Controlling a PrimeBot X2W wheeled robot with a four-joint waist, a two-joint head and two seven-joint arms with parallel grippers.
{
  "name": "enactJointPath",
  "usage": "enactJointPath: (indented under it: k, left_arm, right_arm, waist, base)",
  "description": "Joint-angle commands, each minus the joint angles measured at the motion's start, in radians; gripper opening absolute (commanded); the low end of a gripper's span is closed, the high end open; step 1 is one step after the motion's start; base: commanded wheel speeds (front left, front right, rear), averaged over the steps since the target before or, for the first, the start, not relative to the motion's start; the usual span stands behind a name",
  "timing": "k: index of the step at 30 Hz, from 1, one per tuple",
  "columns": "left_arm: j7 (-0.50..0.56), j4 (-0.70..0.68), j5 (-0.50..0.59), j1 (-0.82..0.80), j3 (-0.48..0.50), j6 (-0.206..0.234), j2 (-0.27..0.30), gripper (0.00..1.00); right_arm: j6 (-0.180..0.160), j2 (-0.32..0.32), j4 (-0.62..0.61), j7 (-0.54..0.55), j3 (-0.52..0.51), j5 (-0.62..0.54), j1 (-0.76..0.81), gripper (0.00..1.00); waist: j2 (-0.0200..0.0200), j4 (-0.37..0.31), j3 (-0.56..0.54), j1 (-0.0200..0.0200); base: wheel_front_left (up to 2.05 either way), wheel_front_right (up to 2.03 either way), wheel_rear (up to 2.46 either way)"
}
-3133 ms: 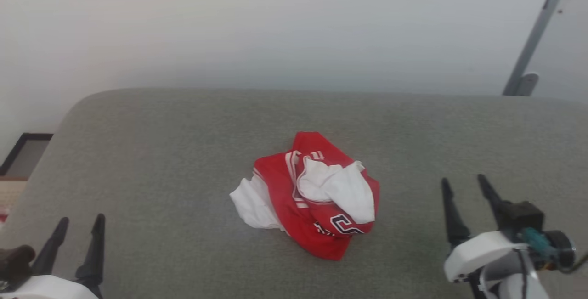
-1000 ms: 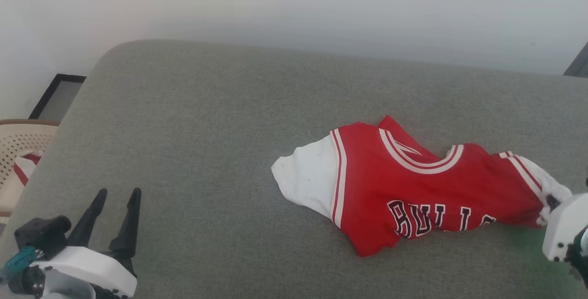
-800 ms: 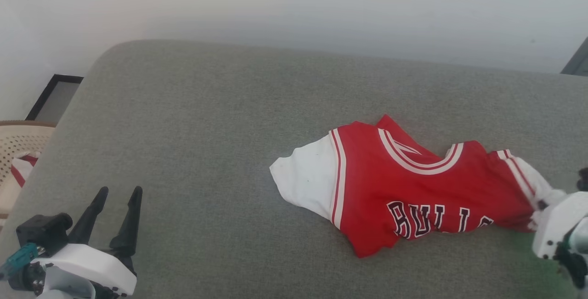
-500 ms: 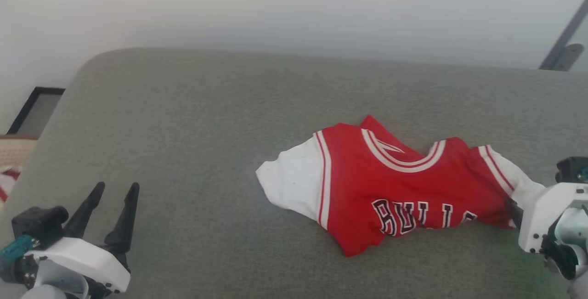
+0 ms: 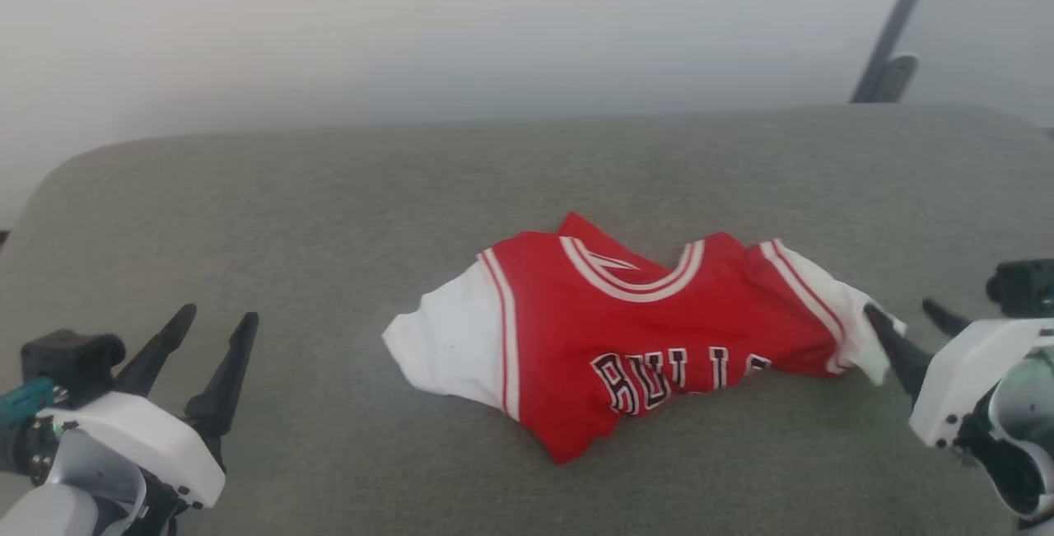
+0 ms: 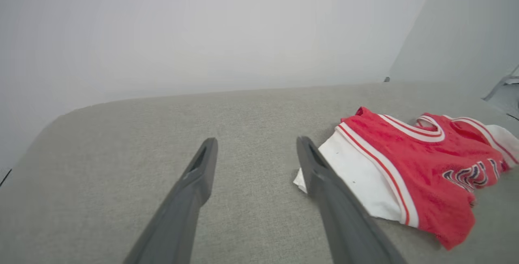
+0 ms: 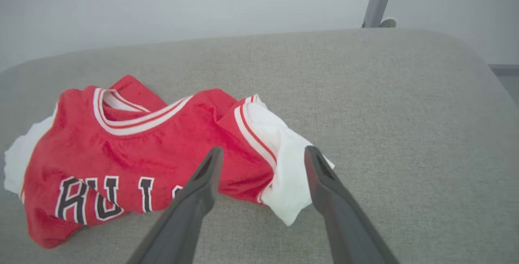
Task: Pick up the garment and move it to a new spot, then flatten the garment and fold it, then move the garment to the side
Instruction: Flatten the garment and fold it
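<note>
While the garment (image 5: pixel 642 338) lay rumpled, lettering up, just right of frame centre on the grey cushion (image 5: pixel 329 215), the right gripper (image 5: pixel 902 311) sat at the right edge, fingers spread, the white sleeve below and beyond its tips; no contact. The left gripper (image 5: pixel 218 315) sat lower left, fingers likewise spread, well apart from the garment.

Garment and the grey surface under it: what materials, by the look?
The garment: thin, limp knit, likely synthetic jersey; matte, finely textured red body that creases softly. Its white sleeves look smoother, maybe cotton-like. The grey surface: probably woven upholstery fabric over padding; matte, heathered weave, rounded edge.
</note>
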Motion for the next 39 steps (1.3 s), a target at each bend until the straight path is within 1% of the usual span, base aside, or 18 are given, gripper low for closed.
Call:
enactJointPath:
  k: [1,6,10,15,17,23,29,31,34,36,39]
  left_arm:
    - [0.011,-0.005,-0.003,-0.016,-0.004,-0.001,0.006,1.00]
    - [0.072,0.004,-0.010,-0.052,-0.036,-0.025,0.006,1.00]
    - [0.133,0.030,-0.011,-0.106,-0.075,-0.038,-0.004,1.00]
    - [0.221,0.098,0.002,-0.188,-0.131,-0.056,-0.027,1.00]
    - [0.234,0.110,0.004,-0.207,-0.140,-0.059,-0.032,1.00]
    - [0.335,0.204,0.014,-0.300,-0.199,-0.064,-0.074,1.00]
    - [0.401,0.303,0.026,-0.374,-0.242,-0.063,-0.122,1.00]
    - [0.429,0.345,0.035,-0.396,-0.259,-0.058,-0.130,1.00]
    - [0.463,0.397,0.040,-0.427,-0.284,-0.051,-0.159,1.00]
    - [0.483,0.436,0.055,-0.445,-0.306,-0.057,-0.167,1.00]
    - [0.505,0.502,0.058,-0.467,-0.329,-0.066,-0.197,1.00]
  right_arm:
    - [-0.001,0.007,-0.023,-0.020,-0.013,-0.016,0.008,1.00]
    - [-0.001,0.048,-0.099,-0.161,-0.082,-0.111,-0.014,1.00]
    - [-0.001,0.089,-0.116,-0.276,-0.130,-0.201,-0.036,1.00]
    - [-0.001,0.137,-0.097,-0.377,-0.159,-0.284,-0.064,1.00]
    - [-0.001,0.149,-0.093,-0.391,-0.164,-0.289,-0.070,1.00]
    - [-0.001,0.183,-0.058,-0.429,-0.162,-0.324,-0.090,1.00]
    - [-0.001,0.188,-0.038,-0.438,-0.157,-0.334,-0.106,1.00]
    - [-0.001,0.186,-0.033,-0.434,-0.153,-0.337,-0.110,1.00]
    - [-0.001,0.182,-0.025,-0.420,-0.153,-0.334,-0.113,1.00]
    - [-0.001,0.176,-0.024,-0.413,-0.147,-0.338,-0.119,1.00]
    - [-0.001,0.170,-0.020,-0.400,-0.140,-0.344,-0.124,1.00]
  waist:
    - [-0.0001,-0.030,0.003,0.0000]
    - [-0.0001,-0.073,0.023,0.0000]
    - [-0.0001,-0.091,0.056,0.0000]
    - [-0.0001,-0.098,0.102,0.0000]
    - [-0.0001,-0.099,0.112,0.0000]
    - [-0.0001,-0.099,0.156,0.0000]
    - [-0.0001,-0.097,0.188,0.0000]
    - [-0.0001,-0.097,0.196,0.0000]
    - [-0.0001,-0.094,0.205,0.0000]
    - [-0.0001,-0.092,0.211,0.0000]
    - [-0.0001,-0.090,0.216,0.0000]
  base:
    - [0.00,0.00,0.00]
    - [0.00,0.00,0.00]
    - [0.00,0.00,0.00]
    - [0.00,0.00,0.00]
    - [0.00,0.00,0.00]
    - [0.00,0.00,0.00]
    - [0.00,0.00,0.00]
    - [0.00,0.00,0.00]
    - [0.00,0.00,0.00]
    - [0.00,0.00,0.00]
    - [0.00,0.00,0.00]
